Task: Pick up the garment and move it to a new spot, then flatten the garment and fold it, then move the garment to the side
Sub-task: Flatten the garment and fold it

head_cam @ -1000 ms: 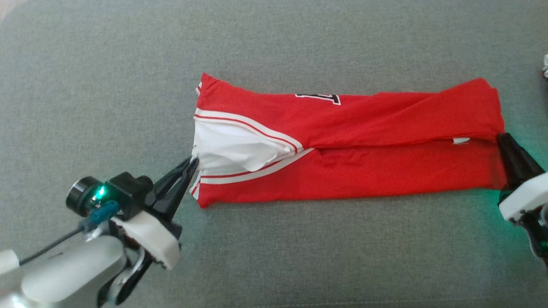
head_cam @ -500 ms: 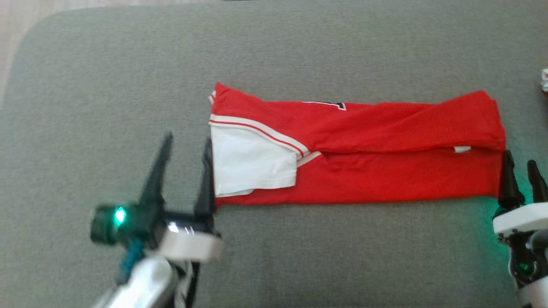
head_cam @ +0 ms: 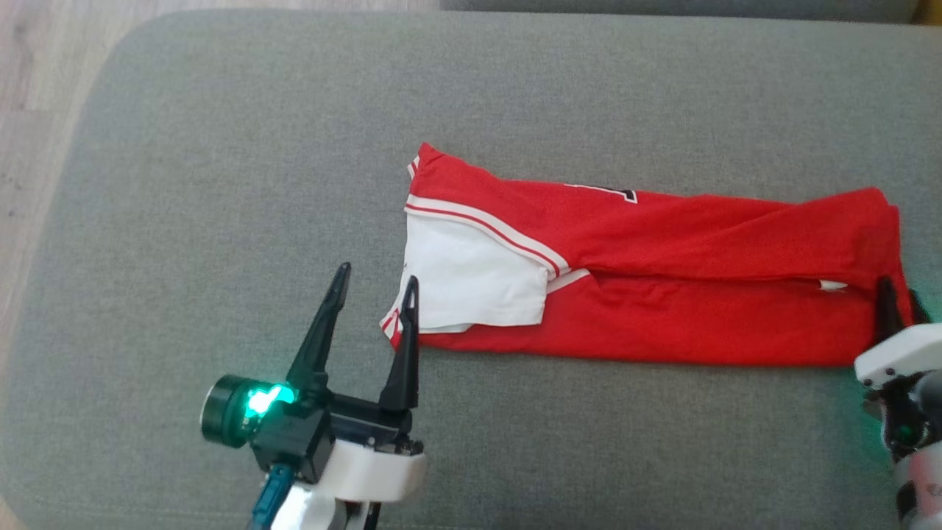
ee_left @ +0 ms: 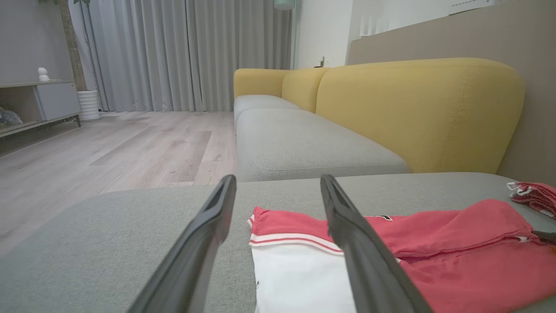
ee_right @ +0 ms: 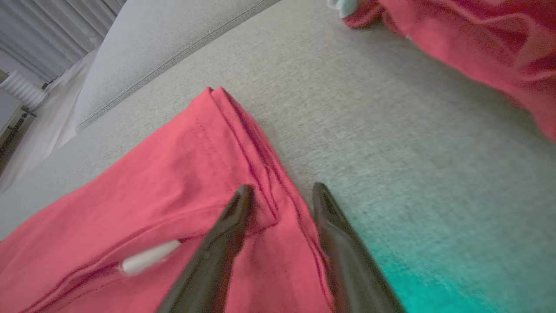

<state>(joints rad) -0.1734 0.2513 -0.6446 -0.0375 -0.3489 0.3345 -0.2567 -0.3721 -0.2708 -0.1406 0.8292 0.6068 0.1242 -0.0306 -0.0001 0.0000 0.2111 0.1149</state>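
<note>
Left gripper: at 7 o'clock in the head view, fingers spread wide and holding nothing. One finger crosses the near left corner of the shirt; I cannot tell whether it touches.
Left gripper, wrist view: the shirt's white panel lies between and behind the fingers.
Right gripper: at 4 o'clock by the frame edge, at the shirt's right end.
Right gripper, wrist view: fingers parted and not clamped, with the shirt's stitched hem lying between them.
Shirt: red with white trim, folded into a long strip, flat on the cushion, running from the centre towards 3 o'clock.
Surface: a grey woven seat cushion with rounded corners; green light tints the cushion near the right fingers.
Other cloth: a red bundle at 3 o'clock in the left wrist view, apart from the shirt, and at 1 o'clock in the right wrist view.
Room: pale wood floor, grey curtains at 11 o'clock, a low cabinet at 9 o'clock, and a yellow sofa back at 2 o'clock.
</note>
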